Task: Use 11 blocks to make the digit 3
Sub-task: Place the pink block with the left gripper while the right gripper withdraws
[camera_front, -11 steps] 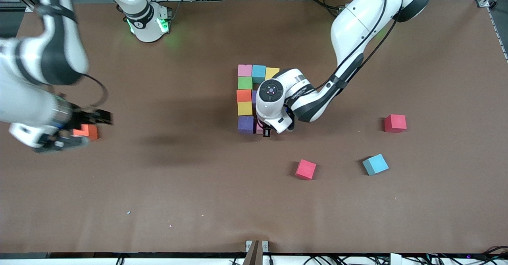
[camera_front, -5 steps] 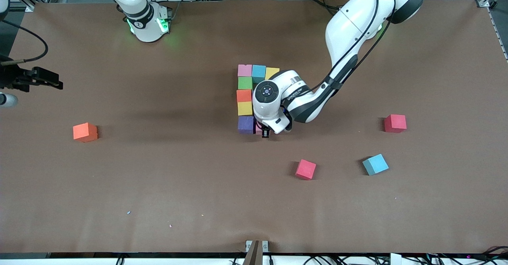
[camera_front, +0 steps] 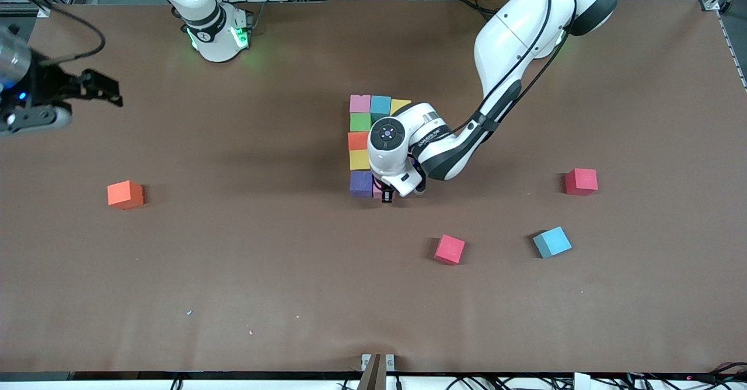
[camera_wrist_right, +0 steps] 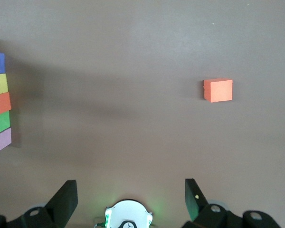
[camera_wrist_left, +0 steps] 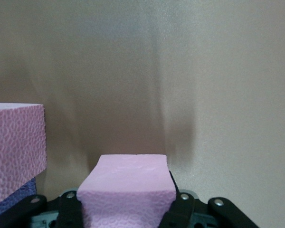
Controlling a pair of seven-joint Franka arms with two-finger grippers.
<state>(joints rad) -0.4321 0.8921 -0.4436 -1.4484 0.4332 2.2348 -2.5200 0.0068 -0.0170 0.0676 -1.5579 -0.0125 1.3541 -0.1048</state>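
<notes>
Several blocks form a cluster mid-table: pink [camera_front: 359,103], teal [camera_front: 380,107] and yellow [camera_front: 400,107] in a row, then green [camera_front: 360,122], orange [camera_front: 358,140], yellow [camera_front: 359,159] and purple [camera_front: 361,183] in a column. My left gripper [camera_front: 387,194] is shut on a pink block [camera_wrist_left: 126,190], held low right beside the purple block [camera_wrist_left: 14,147]. The arm hides what lies under its wrist. My right gripper [camera_front: 87,86] hangs open and empty, high over the right arm's end of the table. The loose orange block [camera_wrist_right: 218,90] shows in its wrist view.
Loose blocks lie apart from the cluster: orange [camera_front: 125,194] toward the right arm's end, a pink-red one [camera_front: 449,249], a teal one [camera_front: 551,241] and a red one [camera_front: 581,181] toward the left arm's end. The right arm's base [camera_front: 215,34] glows green.
The right gripper has lifted off the loose orange block and swung toward the bases, leaving it on the table. The left gripper has edged closer to the purple block with the pink block.
</notes>
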